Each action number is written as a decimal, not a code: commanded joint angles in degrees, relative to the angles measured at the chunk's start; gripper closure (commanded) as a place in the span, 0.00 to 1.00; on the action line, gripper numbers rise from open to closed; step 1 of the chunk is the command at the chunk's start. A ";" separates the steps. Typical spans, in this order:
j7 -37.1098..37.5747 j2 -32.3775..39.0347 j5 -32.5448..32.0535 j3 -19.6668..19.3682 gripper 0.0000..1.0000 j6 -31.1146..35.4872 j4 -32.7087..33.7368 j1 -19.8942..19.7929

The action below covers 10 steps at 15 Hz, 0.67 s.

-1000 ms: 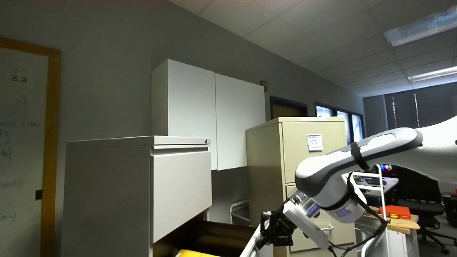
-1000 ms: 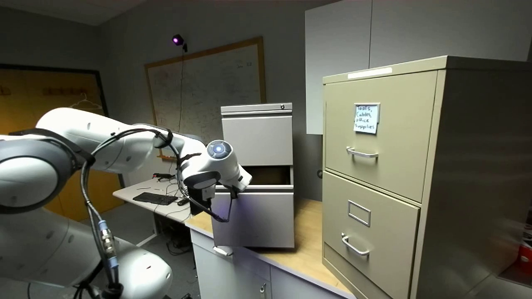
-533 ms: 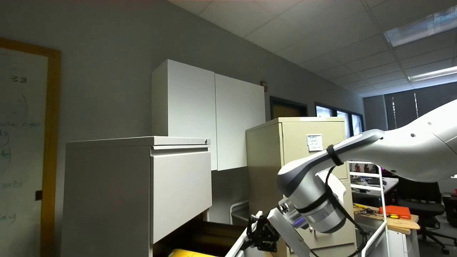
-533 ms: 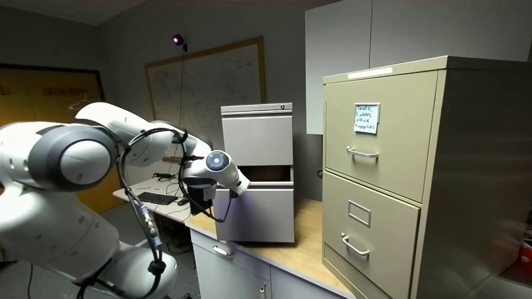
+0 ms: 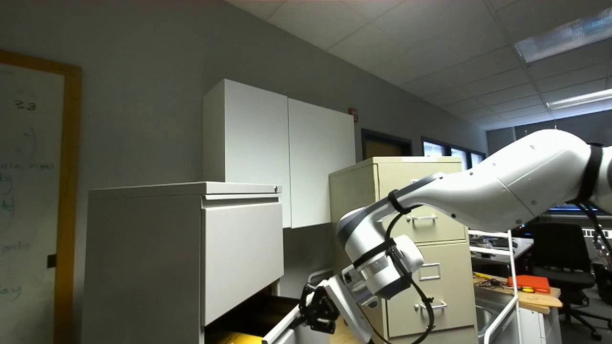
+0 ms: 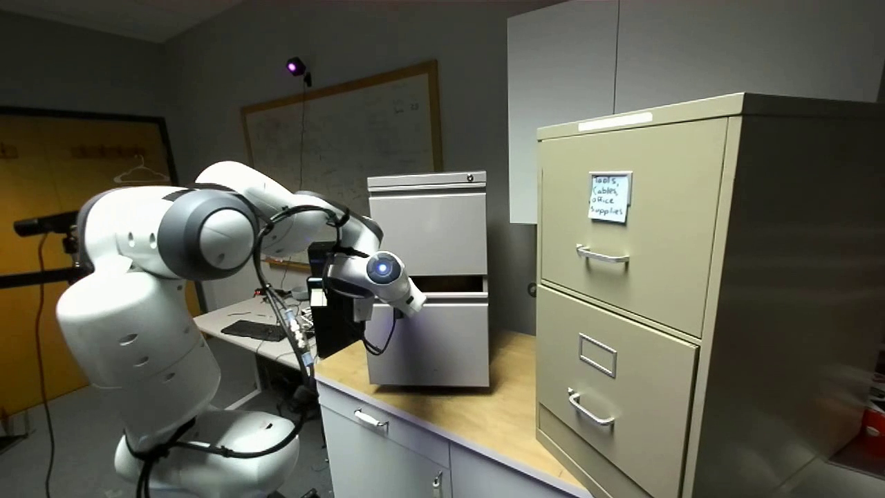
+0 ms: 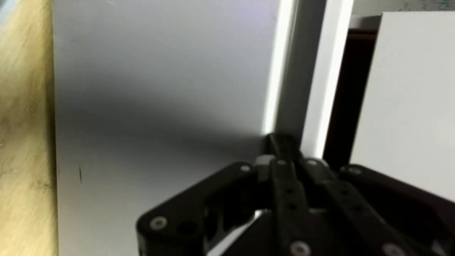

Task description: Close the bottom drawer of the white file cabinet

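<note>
One claw (image 7: 285, 139), mine, found clenched, its tips at the upper edge of the bottom drawer (image 6: 442, 346). Drawer stands partly out of the white file cabinet (image 5: 143, 267); yellow contents (image 5: 241, 338) are visible inside in an exterior view. My arm (image 6: 138, 332) reaches in from the drawer's front side. Cabinet rests on a wooden tabletop (image 6: 515, 356). Beige file cabinet (image 6: 636, 297) noted near it, apart, bearing a label (image 6: 610, 198) for tools, cables, office supplies. White wall cupboard (image 5: 256, 138) hangs behind.
</note>
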 commanded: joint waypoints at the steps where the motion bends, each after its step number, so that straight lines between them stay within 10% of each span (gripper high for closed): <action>1: -2.41 10.76 4.98 -0.82 1.00 -5.51 13.19 1.19; 10: 1.83 28.14 3.16 -0.07 1.00 -12.07 32.71 -0.29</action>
